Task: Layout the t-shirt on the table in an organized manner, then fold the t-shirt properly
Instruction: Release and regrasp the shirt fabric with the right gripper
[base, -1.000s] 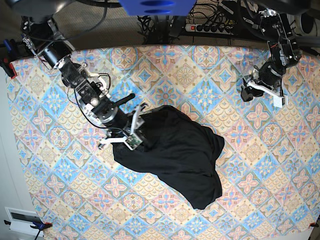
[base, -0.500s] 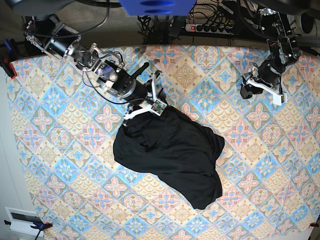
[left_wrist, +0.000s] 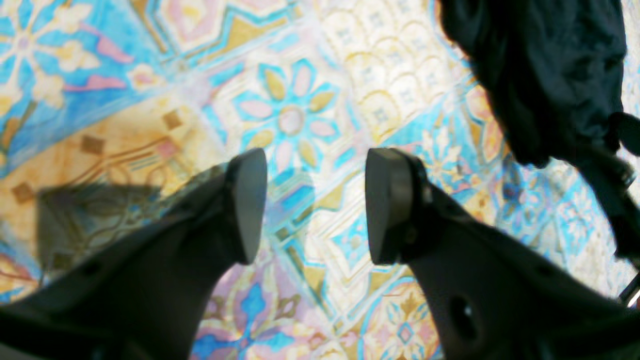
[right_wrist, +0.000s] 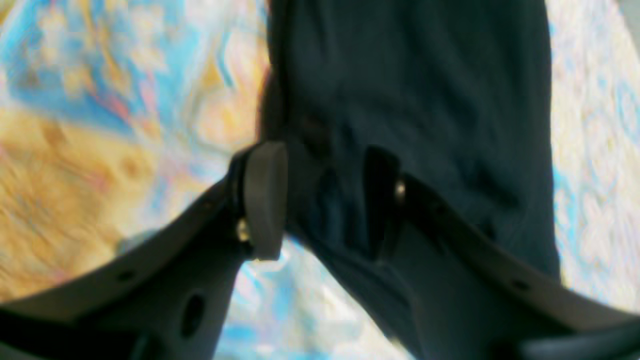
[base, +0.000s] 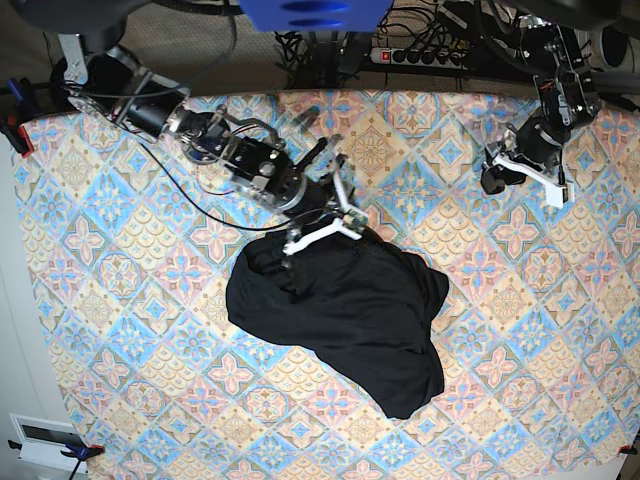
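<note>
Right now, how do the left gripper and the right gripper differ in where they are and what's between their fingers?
The right gripper reaches in over the upper edge of the black t-shirt; the left gripper hangs far from it, over the bare patterned table. Between the right gripper's fingers lies black fabric; between the left gripper's fingers shows only tablecloth. Both stand open, and neither is clamping anything.

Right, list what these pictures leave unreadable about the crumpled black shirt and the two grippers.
- Plain black fabric t-shirt: sleeves and collar lost in the bunched heap, base view.
- Right gripper: blurred wrist view; fabric lies between its fingers, actual contact unclear.
- Left gripper: open over the table; clearly well above it.
</note>
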